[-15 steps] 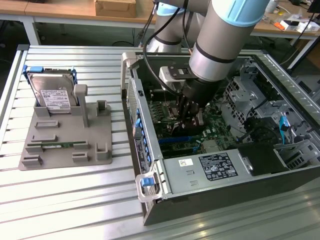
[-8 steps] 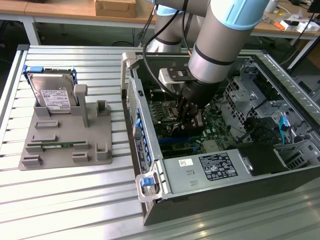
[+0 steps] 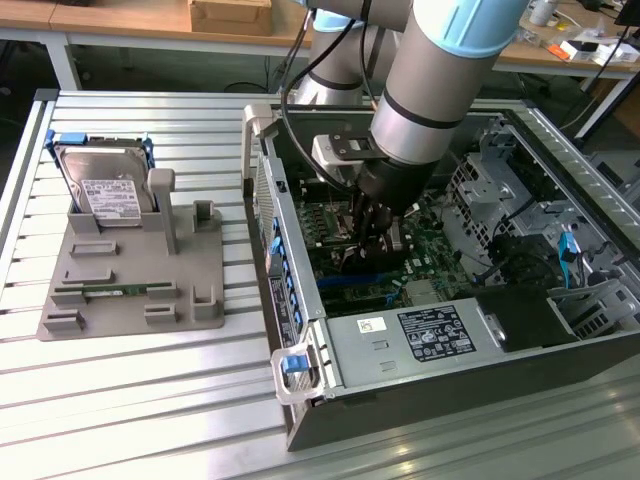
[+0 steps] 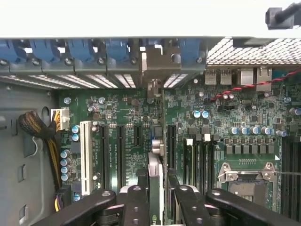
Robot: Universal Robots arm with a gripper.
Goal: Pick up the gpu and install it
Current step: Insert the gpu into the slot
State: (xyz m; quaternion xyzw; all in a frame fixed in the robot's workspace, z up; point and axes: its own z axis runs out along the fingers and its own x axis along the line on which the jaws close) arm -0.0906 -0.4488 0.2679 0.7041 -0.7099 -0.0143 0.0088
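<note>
While edge-on, gpu [image 4: 154, 172] in gripper [image 4: 158, 200]

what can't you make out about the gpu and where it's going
Whether the gpu sits fully in its slot: wrist view, the card is edge-on and covers the slot.
The same joint in the exterior view: the gripper stands in front.
Hard drive label text: exterior view, too small.

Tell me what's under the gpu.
The gpu, clamped by the gripper, stands edge-on over the green motherboard, between black expansion slots. Whatever lies directly beneath its edge is covered.
</note>
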